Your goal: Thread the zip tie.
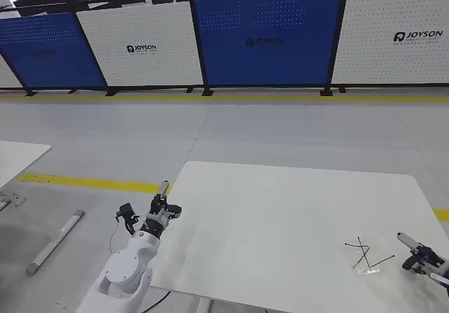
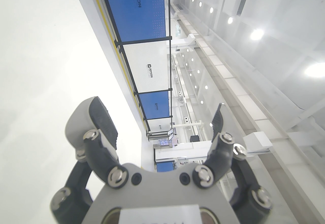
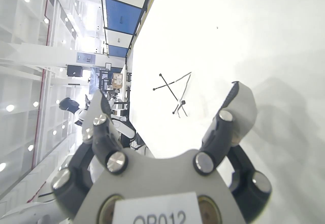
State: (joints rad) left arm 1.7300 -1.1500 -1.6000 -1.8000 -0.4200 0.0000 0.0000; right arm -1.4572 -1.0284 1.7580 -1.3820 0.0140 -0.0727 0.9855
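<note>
A small heap of thin black zip ties (image 1: 367,255) lies crossed on the white table (image 1: 287,227), near its front right corner. In the right wrist view the zip ties (image 3: 175,93) rest just beyond the fingertips of my right gripper (image 3: 168,102), which is open and holds nothing. From above, my right gripper (image 1: 409,244) hovers just to the right of the ties, apart from them. My left gripper (image 1: 162,199) is at the table's left edge, far from the ties. Its fingers (image 2: 102,118) are spread open and empty, so my left gripper (image 2: 160,118) holds nothing.
White and blue partition panels (image 1: 264,43) stand across the floor behind the table. A second white table (image 1: 5,160) is off to the left. A grey bar (image 1: 54,241) lies on the floor by the left arm.
</note>
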